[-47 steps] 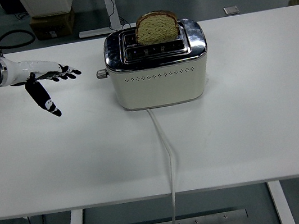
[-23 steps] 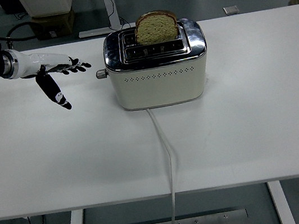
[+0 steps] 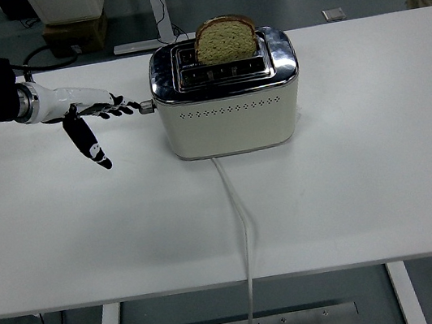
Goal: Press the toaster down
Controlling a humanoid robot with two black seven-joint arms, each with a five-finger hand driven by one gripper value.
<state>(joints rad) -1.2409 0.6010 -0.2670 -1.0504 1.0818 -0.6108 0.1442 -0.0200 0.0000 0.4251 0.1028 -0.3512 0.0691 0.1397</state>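
The toaster [image 3: 227,94] stands just to the right of the left hand [image 3: 87,118], on the far middle of the table [image 3: 365,171]. It is cream-sided with a shiny chrome top, and its lever [image 3: 145,107] sticks out of the end that faces the hand. The lever sits high on that end — not pressed down. A slice of bread [image 3: 225,39] stands upright in the rear slot, most of it above the chrome. A white cord [image 3: 241,224] runs from the toaster's front base toward the near edge and drops off it.

The left hand reaches in from the left, fingers [image 3: 115,107] stretched out straight and close together, pointing right at the lever; their tips are at the knob, touching or all but touching — which, I cannot tell. The thumb [image 3: 90,145] hangs apart from them, angled down toward the table. The hand holds nothing.

Beyond the far edge, a cardboard box [image 3: 75,32] sits on the floor.
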